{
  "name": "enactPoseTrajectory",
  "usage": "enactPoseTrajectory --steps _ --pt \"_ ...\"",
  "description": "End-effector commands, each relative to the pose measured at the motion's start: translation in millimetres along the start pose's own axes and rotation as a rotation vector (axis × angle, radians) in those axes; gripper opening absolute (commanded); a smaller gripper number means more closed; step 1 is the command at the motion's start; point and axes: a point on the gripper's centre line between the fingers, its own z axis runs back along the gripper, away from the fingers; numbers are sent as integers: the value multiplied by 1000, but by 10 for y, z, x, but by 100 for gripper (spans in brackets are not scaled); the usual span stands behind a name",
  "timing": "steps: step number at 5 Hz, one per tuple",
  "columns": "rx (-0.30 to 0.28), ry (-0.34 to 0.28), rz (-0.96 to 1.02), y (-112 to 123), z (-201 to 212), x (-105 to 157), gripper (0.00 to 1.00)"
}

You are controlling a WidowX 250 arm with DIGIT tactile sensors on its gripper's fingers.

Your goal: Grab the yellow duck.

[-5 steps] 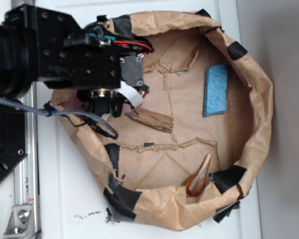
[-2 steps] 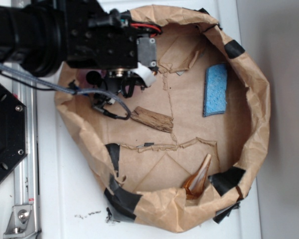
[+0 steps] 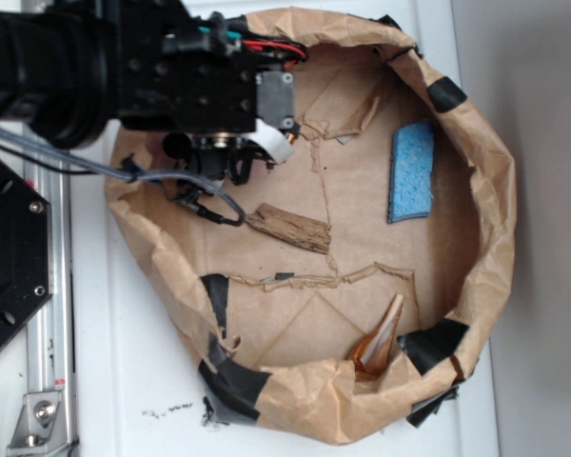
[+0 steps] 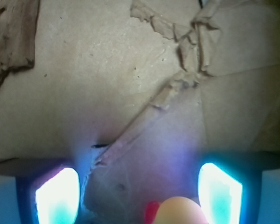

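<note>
The yellow duck [image 4: 179, 212] shows only in the wrist view. It is a rounded yellow-orange blob with a red beak at the bottom edge, low between the fingers and nearer the right one. My gripper [image 4: 137, 191] is open, with its two glowing fingertips [image 4: 58, 196] wide apart on either side of the duck and not touching it. In the exterior view my gripper [image 3: 224, 157] hangs over the upper left of the brown paper basin [image 3: 500, 238]. There the black arm covers the duck.
Inside the basin lie a piece of brown wood [image 3: 290, 228] just below the gripper, a blue sponge [image 3: 412, 171] at the right and an amber cone-shaped piece [image 3: 379, 341] at the lower right. The crumpled paper walls rise all around.
The arm has moved toward the top of the exterior view, away from the wood piece, then shifted slightly left. The objects in the basin have stayed put.
</note>
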Motion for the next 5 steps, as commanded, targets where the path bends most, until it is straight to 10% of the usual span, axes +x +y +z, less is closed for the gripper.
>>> enactPoseTrajectory --steps 1,2,3,5 --pt "34 4 83 100 114 -278 100" --pt "30 22 116 164 50 -408 100" --pt "32 30 131 172 39 -375 0" --pt "48 33 115 133 50 -320 0"
